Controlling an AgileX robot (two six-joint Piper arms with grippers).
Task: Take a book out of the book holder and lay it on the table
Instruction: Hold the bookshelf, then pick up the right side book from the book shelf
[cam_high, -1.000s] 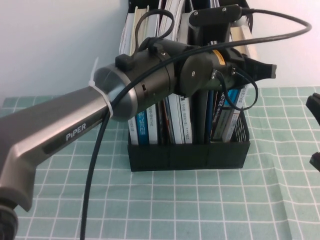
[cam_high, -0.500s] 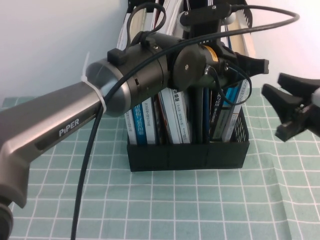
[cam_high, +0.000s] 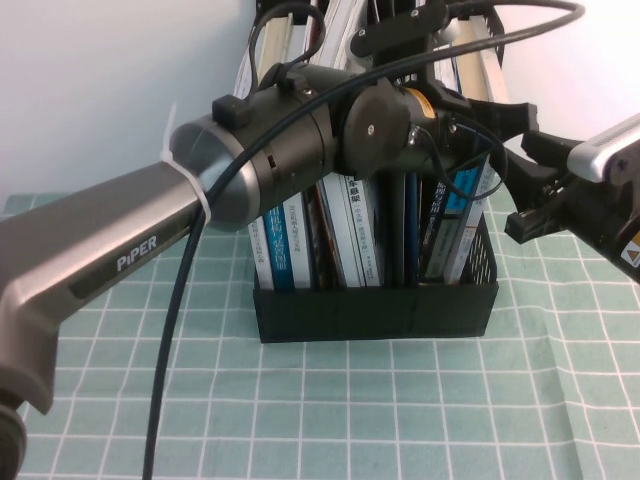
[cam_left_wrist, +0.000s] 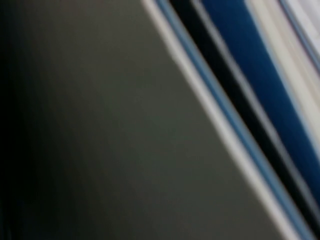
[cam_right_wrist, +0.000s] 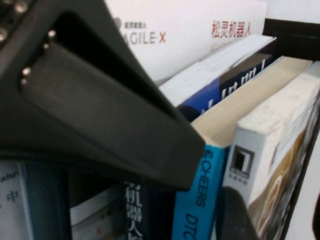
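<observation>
Left hand (cam_high: 500, 115) over holder (cam_high: 375, 310) at 12 o'clock, grip state cannot tell, right hand (cam_high: 530, 185) wide at 3 o'clock beside book (cam_right_wrist: 270, 165), green worktop (cam_high: 350, 420).

One book holder (cam_high: 375, 310) is standing on one table (cam_high: 400, 420), and it is carrying a row of upright books (cam_high: 350, 230), at least six by their spines, though the arm is hiding too much for an exact count. Among them at least two blue spines are showing, and one thick white book (cam_right_wrist: 265, 150) is standing at the holder's right end. Two grippers are working here: the left gripper (cam_high: 500, 115) is hanging over the holder, and the right gripper (cam_high: 522, 185) is hovering spread apart beside the holder's right end.
</observation>
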